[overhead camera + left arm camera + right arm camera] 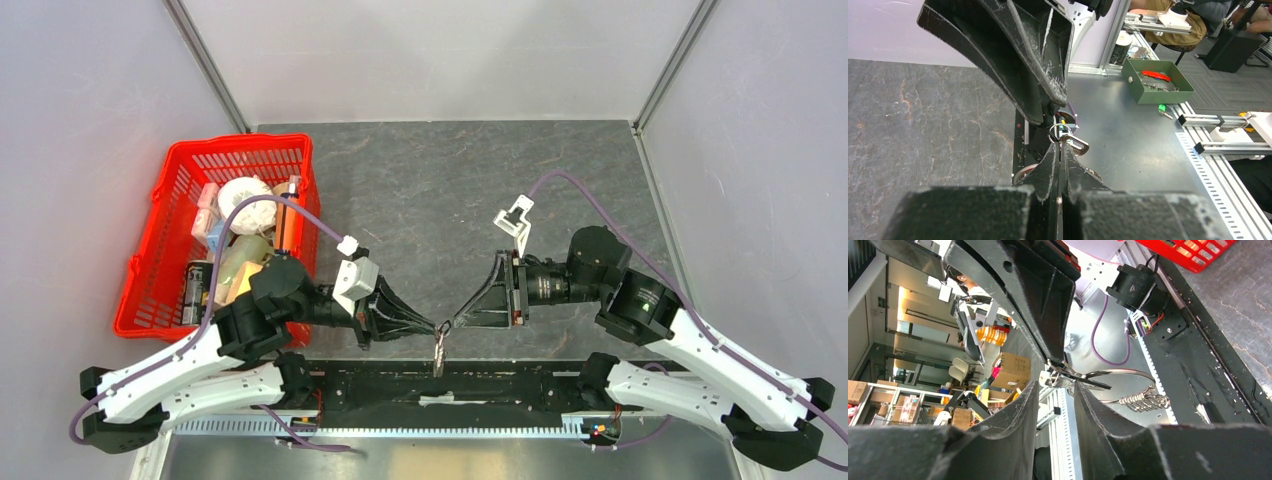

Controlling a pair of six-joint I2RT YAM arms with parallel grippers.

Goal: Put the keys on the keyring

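Observation:
My left gripper (436, 326) and right gripper (456, 322) meet tip to tip over the table's near edge. In the left wrist view the left gripper (1062, 145) is shut on the small wire keyring (1055, 132), with a silvery key (1077, 145) sticking out beside the tips. A small bunch of keys (440, 350) hangs below the tips. In the right wrist view the right gripper (1055, 386) is open, its tips just short of the held cluster (1064, 375). A thin wire loop (1120, 371) and hanging keys (1143, 401) trail to the right. No black-headed key shows.
A red basket (180, 160) of assorted items stands at the left of the table. The black base rail (450, 385) runs below the grippers. A green tray (1158, 92) sits on the metal bench beyond the table edge.

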